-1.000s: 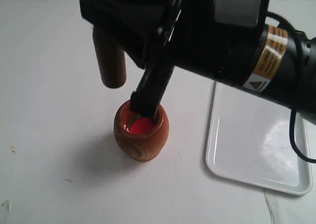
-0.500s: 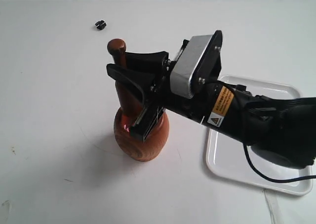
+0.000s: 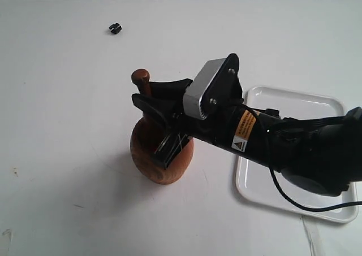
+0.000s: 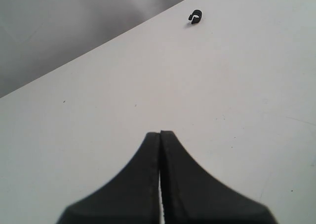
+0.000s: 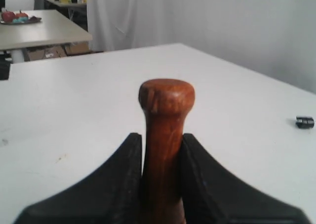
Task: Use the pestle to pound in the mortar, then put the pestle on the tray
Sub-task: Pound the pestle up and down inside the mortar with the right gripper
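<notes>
The right gripper [image 3: 145, 93] hangs low over the mortar [image 3: 145, 156], jaws clamped on the narrow handle of the pestle [image 5: 166, 116]. Its wrist camera shows the black fingers [image 5: 131, 159] pressed against either side of the wood, just below the knob. From where I stand, only that knob and a bit of neck poke out above the gripper. The thick end is out of sight behind the jaws and the mortar's wall, so I can't tell whether it reaches the bottom. The arm covers the mortar's mouth too, so nothing inside can be seen. The mortar stands upright on the white counter [image 3: 62, 126], left of the tray [image 3: 305, 104] and apart from it. The arm lies across much of the tray and hides that part. The left gripper [image 4: 160, 133] doesn't appear in the wide view. Its own camera shows the jaws pressed together, holding nothing, above bare counter. A small black object [image 3: 115, 27] lies far back on the counter, too small to make out.
</notes>
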Motion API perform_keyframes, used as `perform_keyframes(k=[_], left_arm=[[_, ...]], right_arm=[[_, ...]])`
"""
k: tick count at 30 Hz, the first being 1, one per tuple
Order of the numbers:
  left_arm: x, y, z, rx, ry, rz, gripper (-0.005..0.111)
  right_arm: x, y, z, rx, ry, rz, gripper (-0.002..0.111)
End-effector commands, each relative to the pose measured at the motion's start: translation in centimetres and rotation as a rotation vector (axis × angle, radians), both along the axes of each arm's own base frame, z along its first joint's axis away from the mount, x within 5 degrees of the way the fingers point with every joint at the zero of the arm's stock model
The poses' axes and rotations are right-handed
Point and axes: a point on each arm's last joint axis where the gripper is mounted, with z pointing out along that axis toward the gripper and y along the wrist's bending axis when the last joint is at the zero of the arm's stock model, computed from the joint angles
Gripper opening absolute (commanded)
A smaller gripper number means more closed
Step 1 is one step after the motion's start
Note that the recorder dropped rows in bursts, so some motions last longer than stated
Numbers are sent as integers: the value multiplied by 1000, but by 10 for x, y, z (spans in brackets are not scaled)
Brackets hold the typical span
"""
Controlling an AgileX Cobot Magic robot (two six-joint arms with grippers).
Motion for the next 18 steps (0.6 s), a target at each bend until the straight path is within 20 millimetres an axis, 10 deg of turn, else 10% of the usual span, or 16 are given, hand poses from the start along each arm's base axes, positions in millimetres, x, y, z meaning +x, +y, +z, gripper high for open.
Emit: perform_keyframes(k=[1, 6, 18], left_arm=[[0, -1, 0, -15, -4, -6, 0], [0, -1, 0, -15, -4, -6, 0], [0, -1, 0, -15, -4, -6, 0]], right_arm=[[0, -2, -8, -63, 73, -21, 0], [0, -2, -6, -60, 21, -12, 0], [-12, -16, 71, 164, -203, 2, 0]])
